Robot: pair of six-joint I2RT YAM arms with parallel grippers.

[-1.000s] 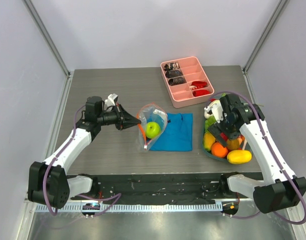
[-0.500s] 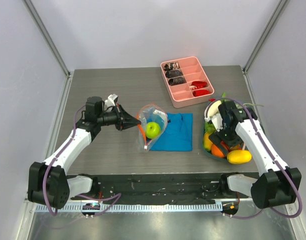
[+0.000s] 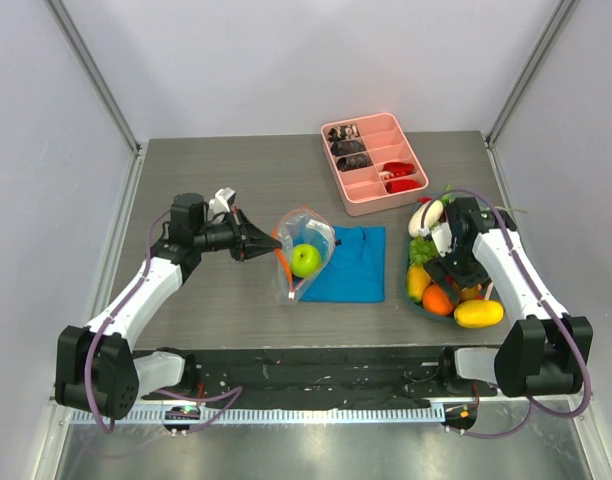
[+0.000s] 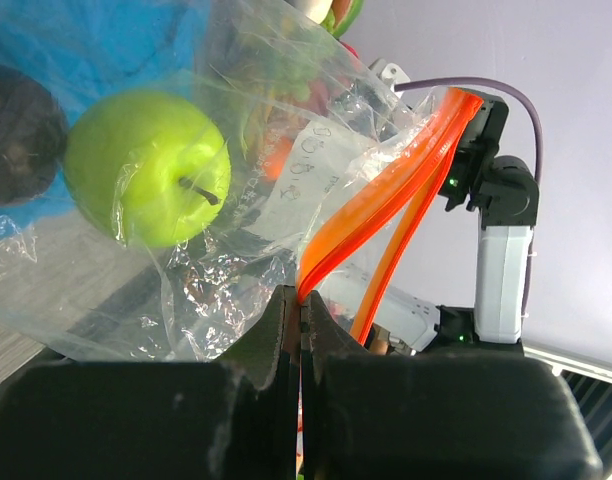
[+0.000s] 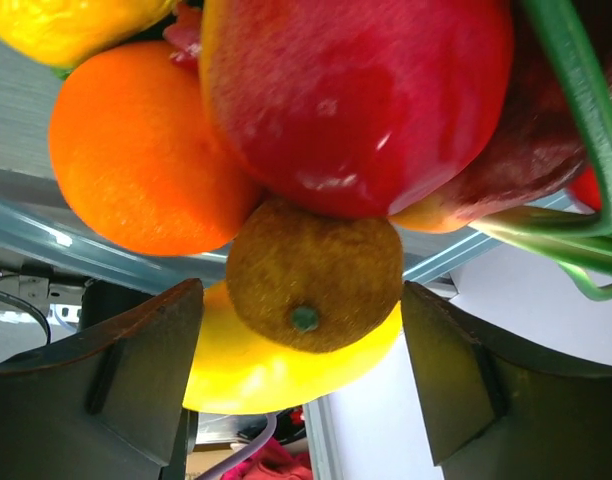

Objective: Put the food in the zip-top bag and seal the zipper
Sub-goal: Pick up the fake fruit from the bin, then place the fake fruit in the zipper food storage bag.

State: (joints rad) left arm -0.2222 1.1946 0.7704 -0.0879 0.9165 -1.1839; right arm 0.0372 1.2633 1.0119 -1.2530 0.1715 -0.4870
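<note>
On the overhead camera, I have the left gripper (image 3: 254, 246) reaching rightward across the grey table (image 3: 216, 180), clenched on the left edge of the zip-top bag (image 3: 308, 232). The bag lies partly on the blue cloth (image 3: 354, 268), and a green apple (image 3: 305, 260) is already inside it. The orange-red zipper (image 3: 283, 264) runs down the bag's left side. The pink tray (image 3: 374, 165) sits farther back, apart from the bag. Over on the right, the right gripper (image 3: 454, 272) is down among the rest of the food (image 3: 456, 300), heaped in a dark dish (image 3: 419, 308) just beside the cloth. I see an orange piece (image 3: 438, 300), a yellow piece (image 3: 478, 313) and a white piece (image 3: 424, 215). From the left wrist camera, the jaws are pressed tight together on one side of the zipper (image 4: 386, 200), whose two orange strips come together as they rise away. The apple (image 4: 146, 168) shows through the crinkled plastic (image 4: 256, 100) at upper left. From the right wrist camera, my fingers (image 5: 136, 370) stand spread wide with nothing gripped. A brown fuzzy piece (image 5: 314, 273) sits between them with a gap on each side. It rests under a large red piece (image 5: 356, 90), beside the orange (image 5: 141, 150) and against a yellow one (image 5: 236, 385).
</note>
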